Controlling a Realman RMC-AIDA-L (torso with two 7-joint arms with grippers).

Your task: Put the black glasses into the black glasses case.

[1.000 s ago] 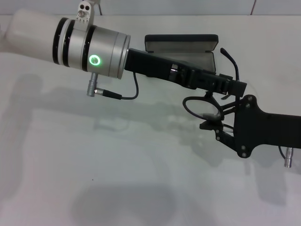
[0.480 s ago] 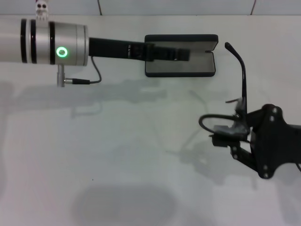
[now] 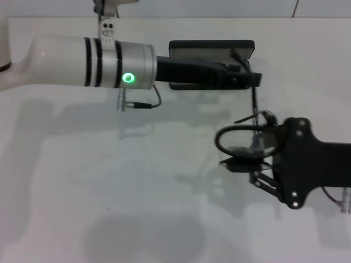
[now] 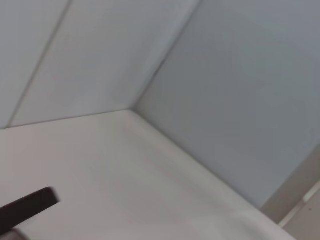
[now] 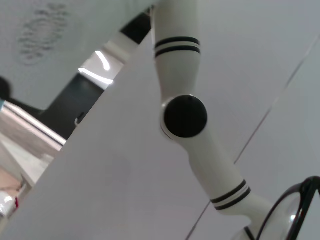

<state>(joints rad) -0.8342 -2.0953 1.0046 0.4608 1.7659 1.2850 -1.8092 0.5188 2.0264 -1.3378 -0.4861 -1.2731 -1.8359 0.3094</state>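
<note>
Jaws of the right gripper [image 3: 249, 156] pinch the black glasses [image 3: 237, 137] by the frame, holding them above the white surface [image 3: 109, 192] on the near side of the black glasses case [image 3: 211, 52], one temple arm rising toward the case. Open, the case lies at the surface's far edge. Reaching across in front of the case, the left gripper [image 3: 249, 79] sits at its right end; whether its jaws are spread cannot be told.

A white table [image 3: 109, 192] meets pale seamed wall panels [image 4: 225, 75].
</note>
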